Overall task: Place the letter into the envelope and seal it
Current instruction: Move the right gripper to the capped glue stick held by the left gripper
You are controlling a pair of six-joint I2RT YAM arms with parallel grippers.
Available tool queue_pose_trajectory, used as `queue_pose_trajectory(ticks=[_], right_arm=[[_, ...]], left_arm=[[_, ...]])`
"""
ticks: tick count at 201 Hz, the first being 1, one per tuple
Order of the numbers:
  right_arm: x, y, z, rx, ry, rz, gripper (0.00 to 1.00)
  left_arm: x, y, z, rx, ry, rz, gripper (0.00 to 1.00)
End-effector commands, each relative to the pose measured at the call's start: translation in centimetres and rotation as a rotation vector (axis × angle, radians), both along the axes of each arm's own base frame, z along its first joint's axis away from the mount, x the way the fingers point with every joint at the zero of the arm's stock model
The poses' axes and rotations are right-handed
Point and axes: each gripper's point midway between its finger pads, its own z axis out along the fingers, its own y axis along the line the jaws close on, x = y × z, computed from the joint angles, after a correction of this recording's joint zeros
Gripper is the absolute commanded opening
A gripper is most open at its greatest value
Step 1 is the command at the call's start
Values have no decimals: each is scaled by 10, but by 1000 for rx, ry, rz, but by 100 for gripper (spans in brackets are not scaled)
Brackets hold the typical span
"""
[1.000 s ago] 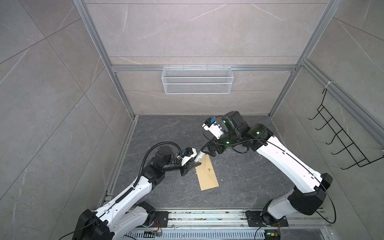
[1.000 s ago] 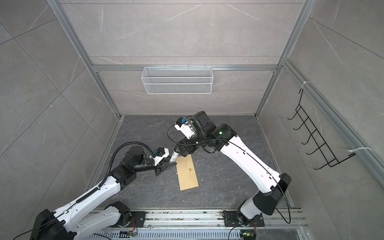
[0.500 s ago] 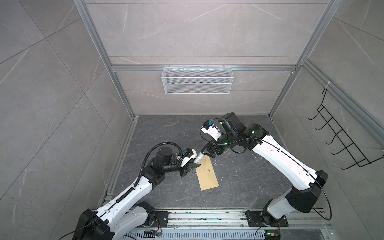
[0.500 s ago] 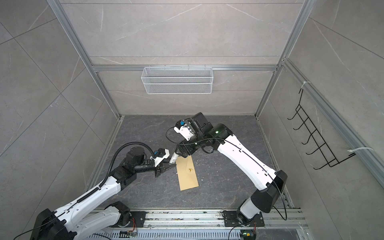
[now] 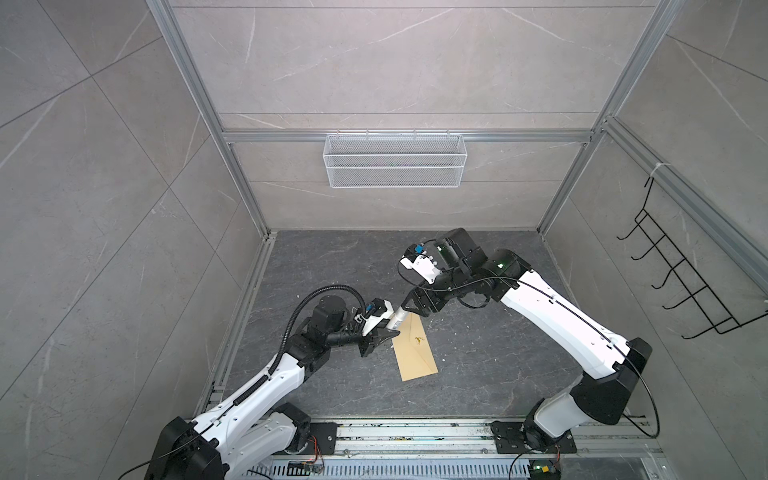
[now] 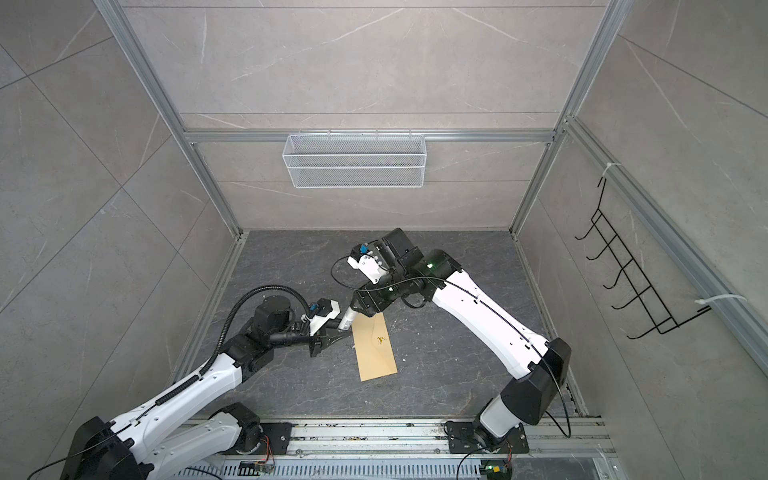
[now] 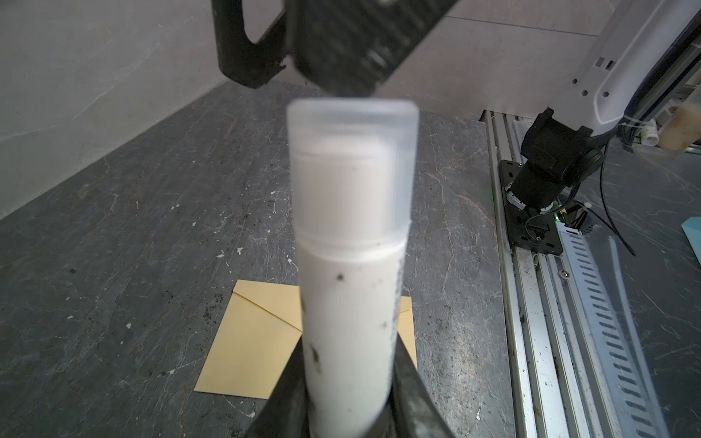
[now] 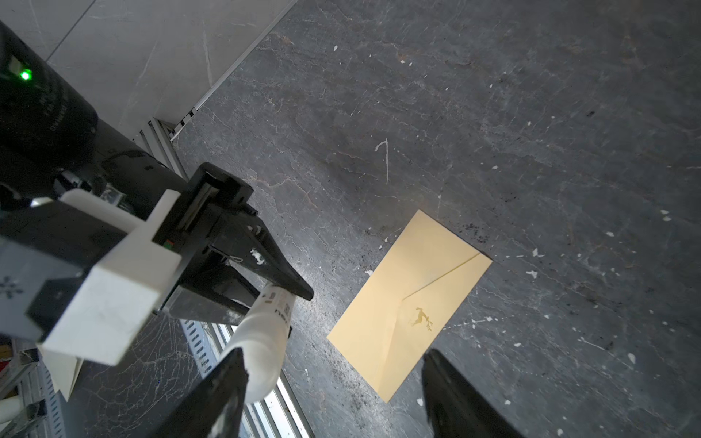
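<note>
White plastic glue-stick cylinder with clear cap (image 7: 349, 242) clamped in left gripper (image 5: 387, 333), right gripper (image 8: 333, 356) spread wide about its cap end, not gripping, plain tan paper envelope (image 5: 417, 355) flat on dark stone tabletop (image 5: 490, 374), flap folded down.

Left gripper (image 8: 275, 301) clamps glue stick (image 8: 265, 337) beside envelope (image 8: 409, 303).

place: robot lab cell | evidence: aluminium frame (image 5: 395, 136), mounting rail (image 5: 415, 432), wire basket (image 5: 395, 170)
</note>
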Motion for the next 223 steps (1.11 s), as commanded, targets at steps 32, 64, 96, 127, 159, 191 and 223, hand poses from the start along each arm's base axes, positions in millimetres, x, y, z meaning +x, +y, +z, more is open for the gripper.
queue_pose_trajectory(ticks=[32,64,96,127,159,191,223], right_arm=[[2,-15,89,289,-243,-125,84],[-1,-19,101,373,-246,-173,88],[13,-23,82,330,-175,-289,90],[26,-22,57,275,-86,-380,87],[30,-10,51,320,-35,-388,78],[37,0,49,343,-5,-391,68],[42,14,45,348,30,-372,60]], left_arm=[[32,-14,70,-263,96,126,0],[46,-25,93,-418,299,150,0],[53,-34,101,-472,431,139,0],[57,-38,99,-485,503,142,0],[57,-37,93,-478,520,153,0],[56,-36,94,-475,509,152,0],[53,-36,95,-463,499,147,0]])
